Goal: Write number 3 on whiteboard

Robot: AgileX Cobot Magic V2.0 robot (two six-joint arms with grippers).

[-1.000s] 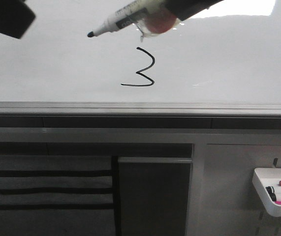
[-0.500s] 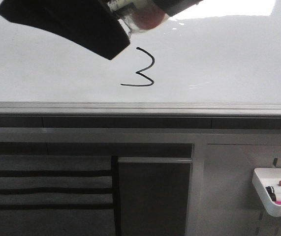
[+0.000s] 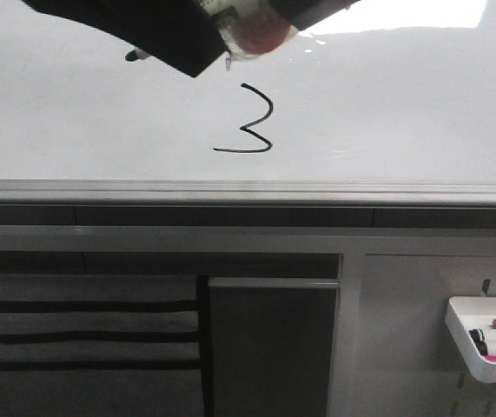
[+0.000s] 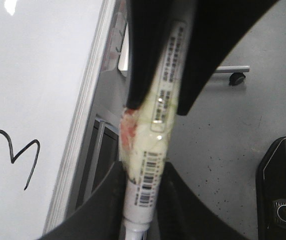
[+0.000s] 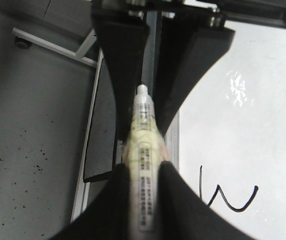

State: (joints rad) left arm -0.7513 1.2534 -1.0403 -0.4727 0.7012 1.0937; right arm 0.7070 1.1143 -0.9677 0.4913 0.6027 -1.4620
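Recording item: number 3 (image 3: 249, 120), complete in black on the whiteboard (image 3: 404, 104), low and centre above the grey rail. Marker (image 5: 144, 170) clamped in the right hand (image 5: 143, 200). Since a second earlier, the left hand (image 4: 150, 107) had crossed in and apparently closed on the marker's tip end (image 4: 141, 197), tip off the board. Judged: writing finished, handover or capping likely.

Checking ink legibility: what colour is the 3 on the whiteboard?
Black: the number 3 stands thin and dark against the white whiteboard, clearest in the front view.
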